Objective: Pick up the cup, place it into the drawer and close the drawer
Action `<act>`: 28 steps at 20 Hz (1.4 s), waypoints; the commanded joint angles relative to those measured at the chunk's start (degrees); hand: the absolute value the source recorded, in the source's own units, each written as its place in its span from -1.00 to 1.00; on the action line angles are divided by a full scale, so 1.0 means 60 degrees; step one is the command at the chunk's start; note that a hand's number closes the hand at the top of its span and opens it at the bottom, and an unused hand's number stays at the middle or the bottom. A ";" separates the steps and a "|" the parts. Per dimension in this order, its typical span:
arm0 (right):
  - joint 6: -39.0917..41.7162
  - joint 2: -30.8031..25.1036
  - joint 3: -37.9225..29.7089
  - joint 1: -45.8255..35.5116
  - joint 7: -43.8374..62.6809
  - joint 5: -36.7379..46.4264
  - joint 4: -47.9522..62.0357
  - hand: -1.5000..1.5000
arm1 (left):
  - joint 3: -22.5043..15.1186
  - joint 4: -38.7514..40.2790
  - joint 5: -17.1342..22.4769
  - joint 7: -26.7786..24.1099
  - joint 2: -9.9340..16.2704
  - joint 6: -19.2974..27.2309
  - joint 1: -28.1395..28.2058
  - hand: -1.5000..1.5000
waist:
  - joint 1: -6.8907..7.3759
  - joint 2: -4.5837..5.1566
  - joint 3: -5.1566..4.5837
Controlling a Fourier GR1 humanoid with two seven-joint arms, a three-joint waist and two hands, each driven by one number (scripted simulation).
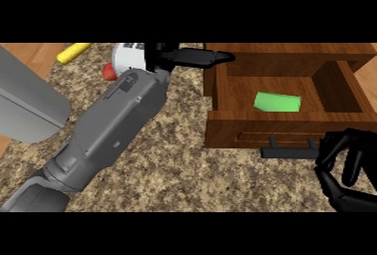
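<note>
Cup (278, 101), green, lies inside the open drawer (221, 89), released; left hand (188, 58) hovers with relaxed fingers at the drawer's left wall; right hand (346, 167) curls empty beside the handle (288, 151); judged risk: closing may trap the left hand.

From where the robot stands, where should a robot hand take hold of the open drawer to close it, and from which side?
Best on the dark bar handle at the drawer front, coming from the near side, probably pushing away from the robot. The bar stands out from the front panel, and the right robot hand is just beside its right end. The green cup lies inside.
</note>
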 commanded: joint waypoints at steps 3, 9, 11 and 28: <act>0.0461 -0.0591 0.0149 0.0337 0.0070 0.0928 -0.0137 1.00 | 0.0076 -0.2387 0.0136 0.0696 0.1439 -0.0119 0.2132 -1.00 | 0.0228 -0.0056 -0.0004; 0.0496 -0.0495 0.0327 0.0025 -0.0497 0.1829 0.1170 1.00 | 0.0440 -0.5071 0.0210 0.1408 0.2785 0.0003 0.4093 -1.00 | 0.0168 0.0022 0.0009; 0.0011 -0.0088 0.0981 0.0204 -0.0737 0.3079 0.1145 1.00 | 0.0589 -0.5494 0.0284 0.1051 0.2681 -0.0307 0.5014 -1.00 | 0.0061 0.0051 0.0004; -0.1404 -0.0373 0.3091 -0.1919 -0.2498 0.8751 0.5184 -1.00 | 0.2033 -0.7234 0.0491 0.0566 0.4031 -0.2568 0.8830 -1.00 | -0.0011 0.0091 0.0002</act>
